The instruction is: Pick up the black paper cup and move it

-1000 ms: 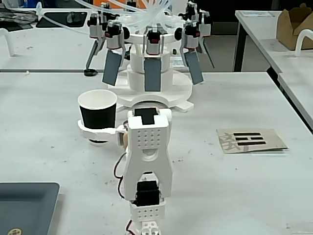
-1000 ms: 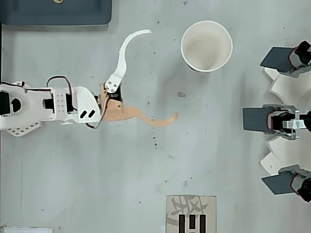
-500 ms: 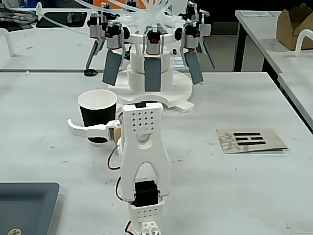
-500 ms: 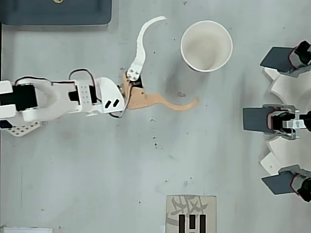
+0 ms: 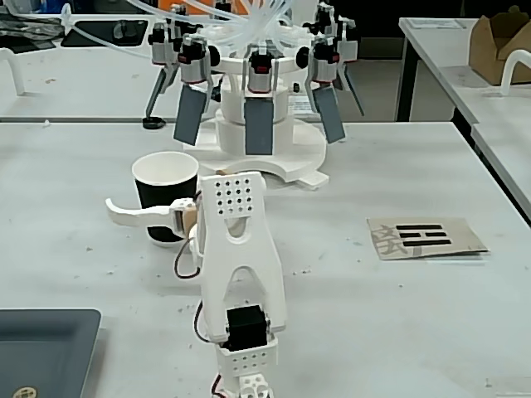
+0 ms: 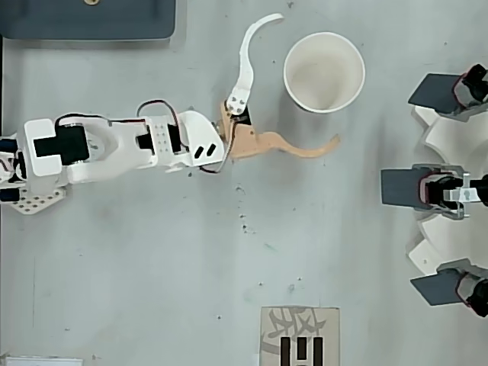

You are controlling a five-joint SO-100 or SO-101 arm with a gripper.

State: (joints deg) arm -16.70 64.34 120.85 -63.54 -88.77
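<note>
The black paper cup [image 5: 159,201] stands upright on the table, black outside with a white rim. From overhead only its white inside [image 6: 324,72] shows. My gripper [image 6: 308,78] is wide open at the cup's near side. Its white finger [image 6: 247,57] curves past the cup's upper left in the overhead view, and its tan finger [image 6: 293,147] reaches below the cup. Neither finger visibly touches the cup. In the fixed view the white finger [image 5: 137,213] sits at the cup's mid-height, and the arm hides the tan one.
A white machine with grey paddles [image 5: 258,124] stands just beyond the cup, at the right edge [image 6: 438,187] overhead. A dark tray [image 5: 41,340] lies beside the arm's base. A cardboard card with black marks [image 5: 425,237] lies on the table's other side.
The arm has stretched out toward the cup, carrying the open gripper up to it. The fingers now flank the cup's near side. The cup has not moved.
</note>
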